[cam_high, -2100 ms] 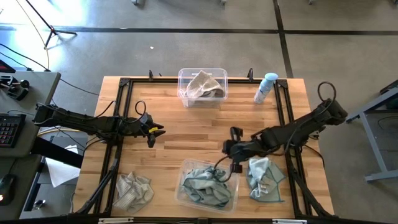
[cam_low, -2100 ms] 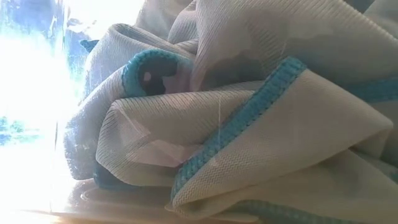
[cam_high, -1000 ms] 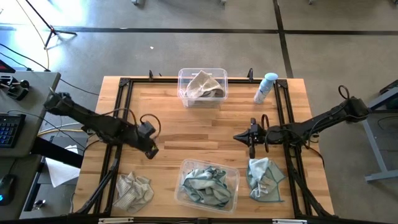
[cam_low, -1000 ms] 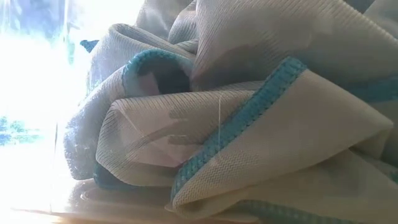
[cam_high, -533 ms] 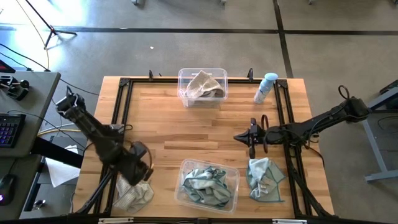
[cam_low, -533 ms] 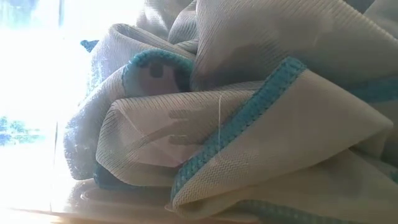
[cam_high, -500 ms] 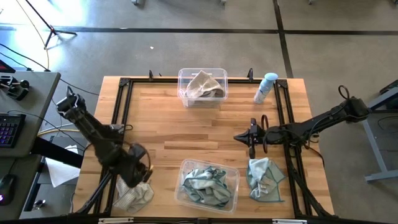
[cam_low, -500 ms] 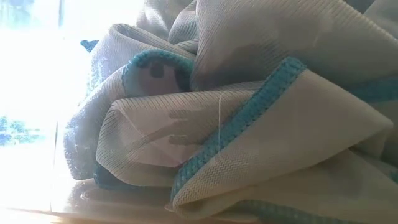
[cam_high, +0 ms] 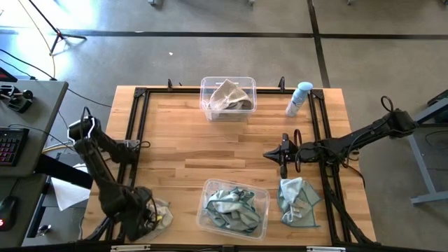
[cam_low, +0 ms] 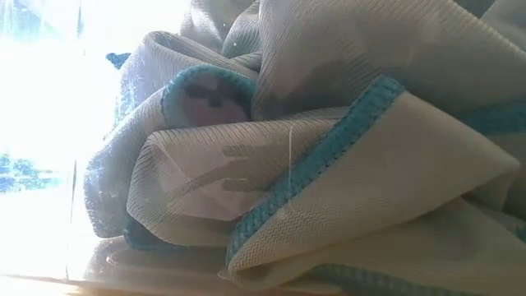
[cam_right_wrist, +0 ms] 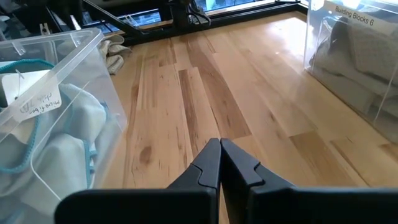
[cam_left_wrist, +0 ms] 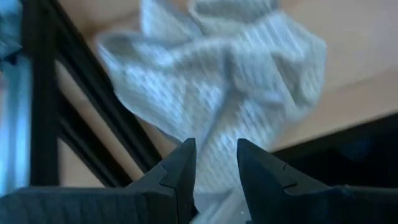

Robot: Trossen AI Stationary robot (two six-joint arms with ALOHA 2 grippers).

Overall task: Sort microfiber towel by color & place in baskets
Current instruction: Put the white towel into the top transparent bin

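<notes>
A pale beige-grey towel [cam_high: 163,209] lies crumpled at the table's near left corner, and my left gripper [cam_high: 154,216] is right over it. In the left wrist view the gripper [cam_left_wrist: 214,163] is open a little, with the towel [cam_left_wrist: 217,81] showing under and between the fingertips. My right gripper [cam_high: 282,155] is shut [cam_right_wrist: 219,160] and hovers over bare wood, just far of a teal towel [cam_high: 297,199] lying on the table. The near basket [cam_high: 260,192] holds teal towels. The far basket [cam_high: 207,85] holds beige ones. My left gripper points down at the beige-grey towel's near part [cam_left_wrist: 214,190] from above, with cloth showing in the gap between the fingers. I cannot tell whether the fingers touch it.
A blue-capped spray bottle [cam_high: 299,98] stands at the far right. Black frame rails [cam_high: 134,126] run along the table's left and right sides and its far edge. Bare wood lies between the two baskets. The low view is filled by beige-grey towel with teal edging [cam_low: 345,164] behind the clear basket wall.
My left arm has swung from the table's middle left toward the near edge and come over the beige-grey towel at the near left corner. My right gripper, which earlier drew back from the near basket toward the right, has kept still for the last second.
</notes>
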